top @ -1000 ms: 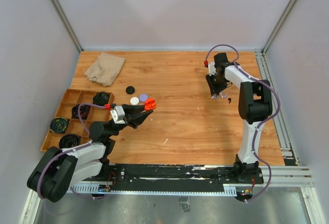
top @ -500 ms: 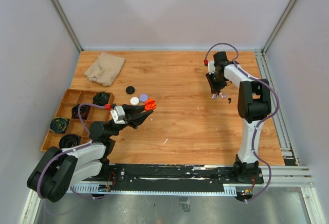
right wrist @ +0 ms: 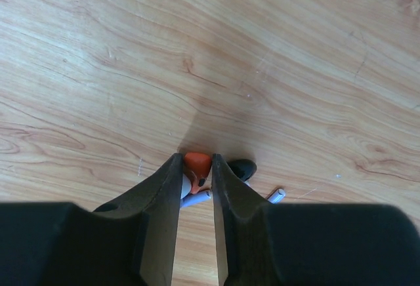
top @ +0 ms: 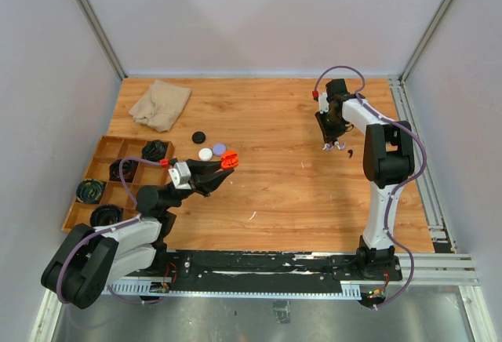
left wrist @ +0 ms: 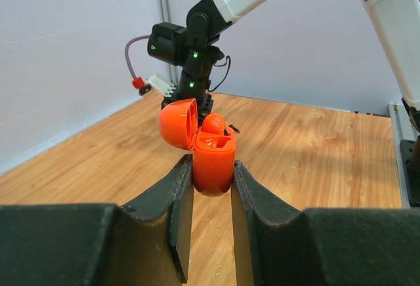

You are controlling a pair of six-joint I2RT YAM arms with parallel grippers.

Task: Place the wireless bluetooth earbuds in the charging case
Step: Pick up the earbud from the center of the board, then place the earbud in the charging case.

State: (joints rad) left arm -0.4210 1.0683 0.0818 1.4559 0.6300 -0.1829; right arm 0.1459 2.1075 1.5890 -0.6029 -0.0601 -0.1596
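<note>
While I read across from the left of the overhead feed, I first see the wooden tray (top: 112, 150) at the table's (top: 274, 185) left edge, with dark coiled things in several compartments, and a beige cloth (top: 160, 103) crumpled at the far corner behind it. Just right of the tray lie three round pucks close together: a black puck (top: 199, 136), a white puck (top: 205, 154) and a lilac puck (top: 219, 148). Near them, my left claw (left wrist: 212, 168) is clamped on the orange charging case (left wrist: 213, 161), a finger pressed to each side. The case sits upright with its lid (left wrist: 178, 123) swung open to the far side. A rounded orange shape shows at its mouth, and I cannot tell what it is. The wood between the arms is bare. Far to the right, my right claw (right wrist: 195, 168) points down at the table, its fingers nearly together and pinching the red earbud (right wrist: 196, 164). I cannot tell whether that bud is off the wood. A black earbud (right wrist: 243, 166) lies just beside the right finger, a white stem (right wrist: 276, 195) lies a little further right, and a pale piece (right wrist: 193, 199) shows low between the fingers.
</note>
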